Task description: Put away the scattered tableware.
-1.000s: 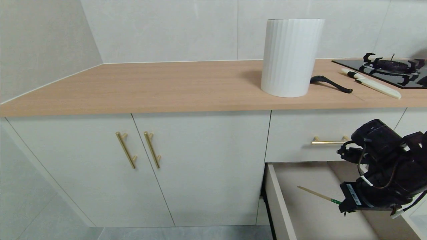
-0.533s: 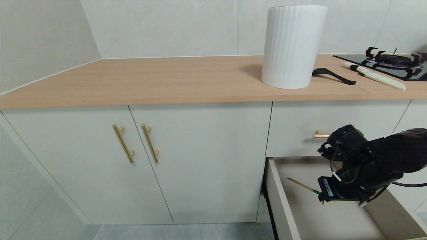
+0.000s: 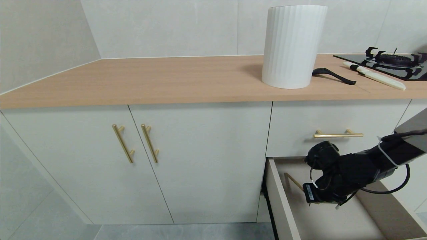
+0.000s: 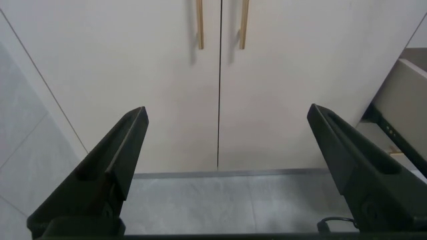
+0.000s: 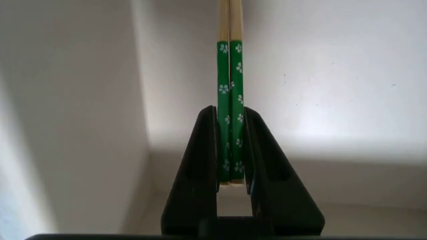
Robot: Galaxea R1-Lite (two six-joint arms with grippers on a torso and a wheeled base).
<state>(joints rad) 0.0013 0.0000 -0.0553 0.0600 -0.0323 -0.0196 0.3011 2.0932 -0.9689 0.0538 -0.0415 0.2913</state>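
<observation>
Fingers [image 5: 200, 160] of the right gripper [image 5: 230, 123] clamp tight on a pair of wooden chopsticks with green flowered ends [image 5: 230, 67], which jut toward ten o'clock inside the pulled-out pale drawer [image 3: 278, 196]. The left gripper [image 4: 227, 113] hangs spread wide, holding nothing, facing pale cabinet doors [image 4: 287, 80]. At twelve o'clock above the drawer, a wooden countertop [image 3: 150, 80] bears a white ribbed cylinder [image 3: 292, 46], a black curved utensil [image 3: 332, 76] and a cream knife [image 3: 375, 76].

Wood countertop [image 3: 150, 80] w/ tall white ribbed canister [image 3: 293, 46] upright toward R end. Black gas hob [image 3: 413, 73] at far R. Below: two cabinet doors [image 3: 100, 166], gold bar handles [image 3: 123, 144] side by side. Grey floor [image 3: 166, 233], prob. tiled.
</observation>
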